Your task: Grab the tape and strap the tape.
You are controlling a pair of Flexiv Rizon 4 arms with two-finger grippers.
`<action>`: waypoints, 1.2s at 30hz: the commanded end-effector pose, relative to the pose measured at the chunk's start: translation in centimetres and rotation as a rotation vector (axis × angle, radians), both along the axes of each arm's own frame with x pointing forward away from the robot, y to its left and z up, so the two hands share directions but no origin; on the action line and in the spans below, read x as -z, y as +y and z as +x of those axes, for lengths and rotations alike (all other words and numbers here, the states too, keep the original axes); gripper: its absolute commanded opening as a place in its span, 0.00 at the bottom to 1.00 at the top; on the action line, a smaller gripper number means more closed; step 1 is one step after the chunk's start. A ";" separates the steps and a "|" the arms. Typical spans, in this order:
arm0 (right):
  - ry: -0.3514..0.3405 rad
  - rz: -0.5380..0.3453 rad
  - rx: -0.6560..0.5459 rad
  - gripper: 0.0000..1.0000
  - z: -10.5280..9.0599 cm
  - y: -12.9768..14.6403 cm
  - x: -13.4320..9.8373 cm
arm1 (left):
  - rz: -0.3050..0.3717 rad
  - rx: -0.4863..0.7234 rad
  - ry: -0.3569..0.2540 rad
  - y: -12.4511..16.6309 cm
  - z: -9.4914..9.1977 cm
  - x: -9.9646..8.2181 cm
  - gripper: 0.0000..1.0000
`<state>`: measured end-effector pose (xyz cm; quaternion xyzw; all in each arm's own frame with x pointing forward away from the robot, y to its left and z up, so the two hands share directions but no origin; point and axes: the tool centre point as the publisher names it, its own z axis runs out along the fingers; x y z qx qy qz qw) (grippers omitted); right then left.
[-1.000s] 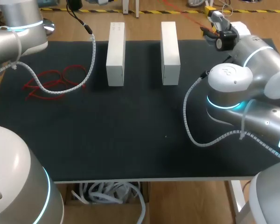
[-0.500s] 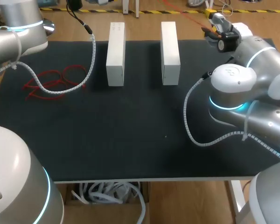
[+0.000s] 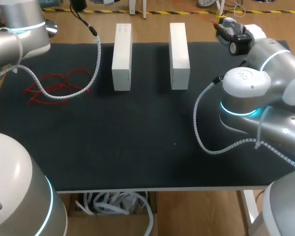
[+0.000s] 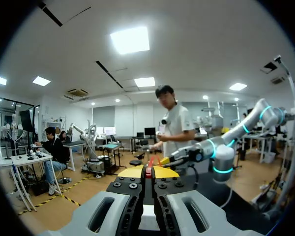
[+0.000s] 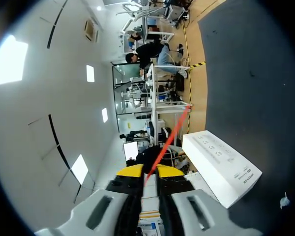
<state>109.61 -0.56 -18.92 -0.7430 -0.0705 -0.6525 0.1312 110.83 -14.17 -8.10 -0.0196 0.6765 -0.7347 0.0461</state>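
1. Left gripper [image 4: 148, 173]: I see the fingers brought together, with a short piece of red tape [image 4: 149, 166] clamped between the yellow tips and standing up out of them. The head view does not take in this gripper.

2. Right gripper [image 5: 148, 174]: the fingers are still closing, with the tape between them not yet gripped from both sides. From the tips the tape runs straight and taut out ahead of the gripper, past the table's far edge.

3. In the head view the right gripper sits above the far right corner of the black mat [image 3: 137, 137], off the surface. The tape leaves it as a thin red line slanting away beyond the far edge.

4. In the left wrist view my right arm [image 4: 221, 152] lies ahead of the left gripper, its tool pointing back toward it.

5. Two white boxes, left box [image 3: 121, 56] and right box [image 3: 179, 48], lie side by side, apart, at the far side of the mat.

6. Loose red loops [image 3: 56, 83] lie flat on the mat near its left edge, well apart from both grippers.
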 end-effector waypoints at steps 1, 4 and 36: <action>0.004 -0.002 0.001 0.12 -0.1 0.0 0.0 | -0.001 -0.003 0.000 0.0 -0.1 0.0 0.00; 0.004 -0.003 0.002 0.22 -0.1 -0.1 0.0 | -0.001 -0.003 0.000 0.0 -0.1 0.0 0.00; 0.001 -0.014 0.035 0.00 -0.3 -1.6 0.1 | -0.001 -0.003 0.000 0.0 -0.1 0.0 0.00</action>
